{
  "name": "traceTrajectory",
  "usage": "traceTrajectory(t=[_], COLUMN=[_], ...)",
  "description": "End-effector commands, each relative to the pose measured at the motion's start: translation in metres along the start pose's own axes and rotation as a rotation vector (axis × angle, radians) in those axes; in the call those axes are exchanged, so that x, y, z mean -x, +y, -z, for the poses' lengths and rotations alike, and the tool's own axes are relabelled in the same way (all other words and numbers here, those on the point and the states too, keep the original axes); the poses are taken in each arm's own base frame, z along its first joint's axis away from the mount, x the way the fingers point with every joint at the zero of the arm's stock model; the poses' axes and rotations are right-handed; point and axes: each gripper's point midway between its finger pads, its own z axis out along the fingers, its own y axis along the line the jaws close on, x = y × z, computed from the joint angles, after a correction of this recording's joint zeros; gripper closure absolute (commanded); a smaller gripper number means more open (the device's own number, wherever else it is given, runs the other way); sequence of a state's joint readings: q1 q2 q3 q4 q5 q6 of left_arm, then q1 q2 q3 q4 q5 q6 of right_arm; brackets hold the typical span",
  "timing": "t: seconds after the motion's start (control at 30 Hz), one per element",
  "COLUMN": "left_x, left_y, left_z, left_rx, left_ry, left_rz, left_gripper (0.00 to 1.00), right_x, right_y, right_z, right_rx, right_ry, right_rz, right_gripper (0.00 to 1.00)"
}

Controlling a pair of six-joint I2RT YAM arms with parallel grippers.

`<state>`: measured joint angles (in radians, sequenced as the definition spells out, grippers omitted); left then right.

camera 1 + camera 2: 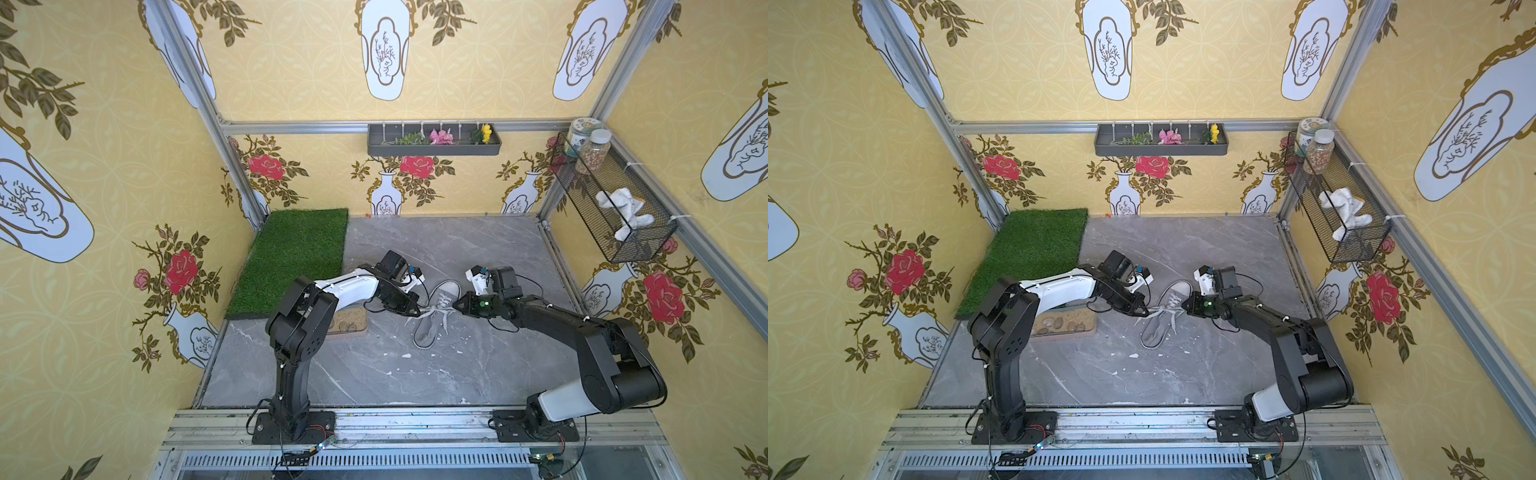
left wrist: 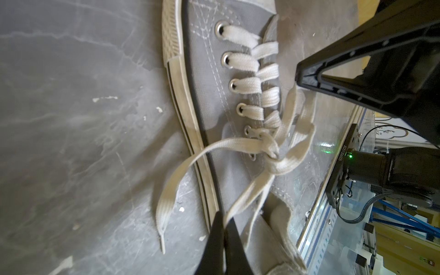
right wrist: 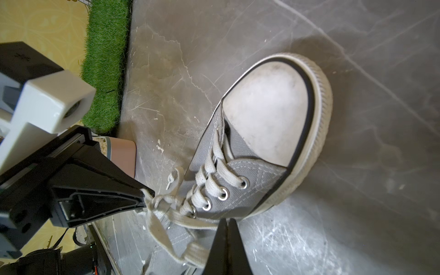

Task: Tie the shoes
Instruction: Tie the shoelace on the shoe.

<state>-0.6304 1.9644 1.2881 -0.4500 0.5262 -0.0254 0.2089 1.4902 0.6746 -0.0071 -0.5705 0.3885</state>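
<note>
Near the middle of the table [image 1: 374, 374], in both top views, the shoe [image 1: 437, 318] [image 1: 1166, 320] stands on its sole. Its toe cap [image 1: 446, 286] points toward the far edge and its heel toward the near edge. My two arms meet over its laced section: left jaws at its left flank, right jaws at its right flank. The laces [image 1: 432, 312] span the gap between the two tips. A grass mat [image 1: 291, 257] covers the far left corner. The tray of pebbles [image 1: 1065, 322] sits at the mat's near edge, partly under my left arm [image 1: 1059, 291], apart from the shoe.

Left wrist view: my left jaws are pressed together on one strand [image 2: 242, 197] of the laces. This strand runs to a knot [image 2: 270, 147] over the eyelets nearest the shoe opening. A free lace end [image 2: 166, 202] drapes over the sole rim onto the table. My right jaws pinch strands coming off the same knot.

Right wrist view: my right jaws are closed on a flat strand [image 3: 195, 250] beside the shoe [image 3: 238, 181]. My left jaws, closed to a point, grip the laces a little way from the knot [image 3: 157, 200]. A corner of the tray of pebbles [image 3: 123, 154] shows behind them.
</note>
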Motion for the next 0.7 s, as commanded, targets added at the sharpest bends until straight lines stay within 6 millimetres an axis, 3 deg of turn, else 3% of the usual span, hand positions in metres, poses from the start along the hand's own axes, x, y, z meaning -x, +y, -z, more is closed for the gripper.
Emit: traceTrajectory(t=[0.0, 0.23, 0.67], left_x=[-0.002, 0.004, -0.002], left_y=[0.004, -0.003, 0.008], left_z=[-0.004, -0.003, 0.001], left_rx=[0.000, -0.030, -0.002], left_ry=[0.015, 0.000, 0.002], left_rz=[0.001, -0.001, 0.005], left_gripper=[1.00, 1.00, 1.00], right_x=[0.006, 0.008, 0.006], right_y=[-0.001, 0.003, -0.015], right_z=[0.000, -0.002, 0.008], right_rx=[-0.013, 0.008, -0.085], right_ry=[-0.012, -0.006, -0.020], right_rz=[0.014, 0.021, 0.008], right_gripper=[1.00, 1.00, 1.00])
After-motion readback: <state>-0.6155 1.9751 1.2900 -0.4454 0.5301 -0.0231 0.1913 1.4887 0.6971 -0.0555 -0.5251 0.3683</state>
